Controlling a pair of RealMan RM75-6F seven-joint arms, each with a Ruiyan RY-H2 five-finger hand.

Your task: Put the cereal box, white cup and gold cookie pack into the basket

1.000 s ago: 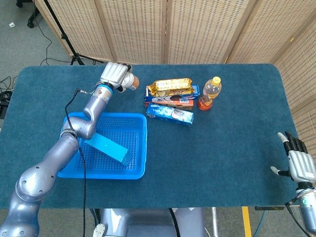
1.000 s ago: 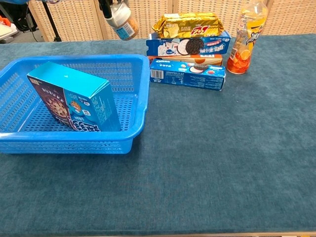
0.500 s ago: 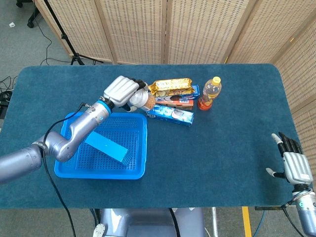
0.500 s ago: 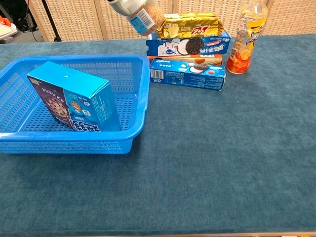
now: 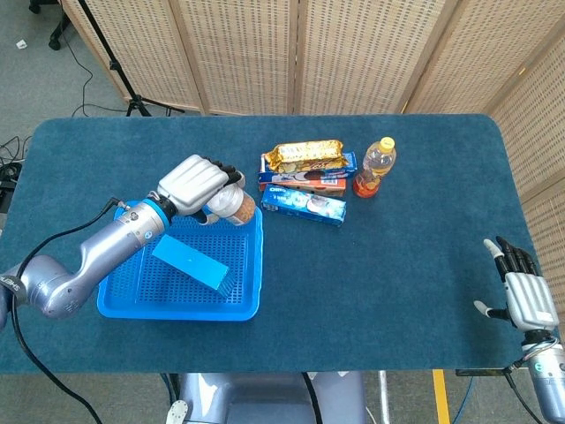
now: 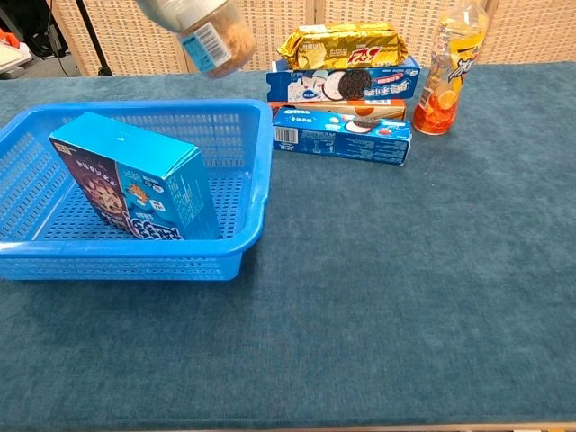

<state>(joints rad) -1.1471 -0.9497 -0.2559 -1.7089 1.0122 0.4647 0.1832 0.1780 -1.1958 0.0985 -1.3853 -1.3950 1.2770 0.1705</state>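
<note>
My left hand (image 5: 192, 182) grips the white cup (image 5: 231, 205), tilted, above the far right corner of the blue basket (image 5: 250, 291). In the chest view the cup (image 6: 211, 40) hangs over the basket's (image 6: 261, 171) back rim; the hand is mostly cut off at the top. The blue cereal box (image 5: 190, 263) (image 6: 135, 180) leans inside the basket. The gold cookie pack (image 5: 305, 155) (image 6: 346, 43) lies on top of stacked cookie boxes right of the basket. My right hand (image 5: 528, 296) hovers open at the table's near right edge, holding nothing.
Two blue cookie boxes (image 5: 305, 203) (image 6: 346, 84) and an orange one lie under and beside the gold pack. An orange drink bottle (image 5: 375, 166) (image 6: 445, 67) stands to their right. Folding wicker screens stand behind the table.
The left hand carried the cup from the table's far side toward the cookie boxes, then back left and nearer, over the basket's far right corner. The right hand barely shifted.
</note>
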